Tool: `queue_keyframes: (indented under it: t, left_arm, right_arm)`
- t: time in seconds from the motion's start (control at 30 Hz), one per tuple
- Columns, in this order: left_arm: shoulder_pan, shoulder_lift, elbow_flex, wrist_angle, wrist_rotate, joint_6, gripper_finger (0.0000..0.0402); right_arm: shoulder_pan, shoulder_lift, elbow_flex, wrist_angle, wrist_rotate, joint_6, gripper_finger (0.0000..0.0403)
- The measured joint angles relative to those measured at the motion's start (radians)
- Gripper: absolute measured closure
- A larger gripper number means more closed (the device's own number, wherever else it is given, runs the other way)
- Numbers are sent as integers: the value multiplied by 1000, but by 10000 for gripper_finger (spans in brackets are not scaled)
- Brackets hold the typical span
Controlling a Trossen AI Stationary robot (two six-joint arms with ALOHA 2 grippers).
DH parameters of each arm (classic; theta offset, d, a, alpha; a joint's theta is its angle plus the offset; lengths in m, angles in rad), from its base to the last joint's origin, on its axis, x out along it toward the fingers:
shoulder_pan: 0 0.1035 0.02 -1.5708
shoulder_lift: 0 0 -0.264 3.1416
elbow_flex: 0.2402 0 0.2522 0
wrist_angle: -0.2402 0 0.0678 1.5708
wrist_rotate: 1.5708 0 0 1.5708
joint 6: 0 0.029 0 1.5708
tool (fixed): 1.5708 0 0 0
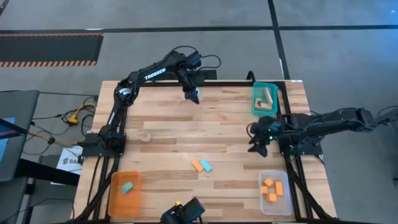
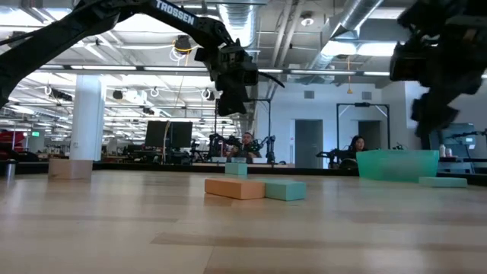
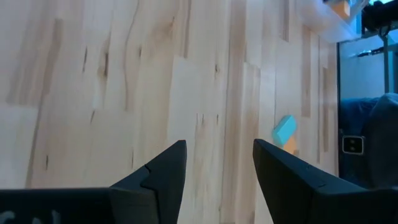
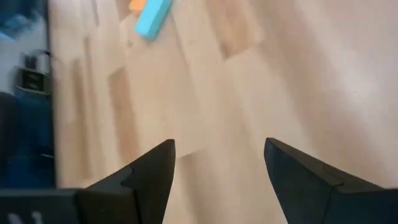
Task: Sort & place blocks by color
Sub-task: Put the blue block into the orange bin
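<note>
On the wooden table [image 1: 168,149], an orange block [image 1: 197,165] and a teal block [image 1: 206,165] lie side by side, touching, near the table's middle; these two serve as the landmark here. The low view shows them flat on the boards, orange beside teal.

Well beyond the pair, toward the table's far edge, the left gripper [image 1: 192,95] hangs above bare wood with its fingers [image 3: 163,176] parted and nothing between them; its wrist view sees the teal block farther along the boards. To the right of the pair, near the table's right edge, the right gripper [image 1: 259,144] hovers low with its fingers [image 4: 149,174] spread wide and empty, and its wrist view also catches the teal block.

Left of the pair, at the near-left corner, an orange tray [image 1: 123,193] holds one teal block [image 1: 127,187]. Right of the pair, at the near-right corner, a clear tray [image 1: 274,193] holds several orange blocks [image 1: 272,188]. Far right of the pair, at the far corner, a teal tray [image 1: 263,99] holds tan wooden blocks [image 1: 268,99]. One more tan block [image 1: 145,137] lies alone to the left, apart from the pair.
</note>
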Motion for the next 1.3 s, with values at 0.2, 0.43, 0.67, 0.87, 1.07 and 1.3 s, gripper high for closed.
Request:
queue_keyframes:
  t: [0.2,0.43,0.67,0.87,1.07,1.3]
  left_arm:
    - [17,0,0,-71,-34,10,229]
    - [16,0,0,-81,-44,15,229]
    - [30,-8,-1,-82,-49,22,229]
    - [56,-34,-1,-106,-53,14,229]
    - [61,-48,-1,-123,-57,27,229]
    - [61,-48,-1,-116,-54,33,229]
  right_arm:
    - [-128,72,131,-103,43,-344,133]
    - [-210,215,163,-148,42,-376,133]
    - [-243,439,333,-302,64,-448,133]
    - [-226,633,556,-728,261,-638,133]
    - [-231,746,517,-774,287,-678,133]
    - [-228,862,458,-748,377,-723,133]
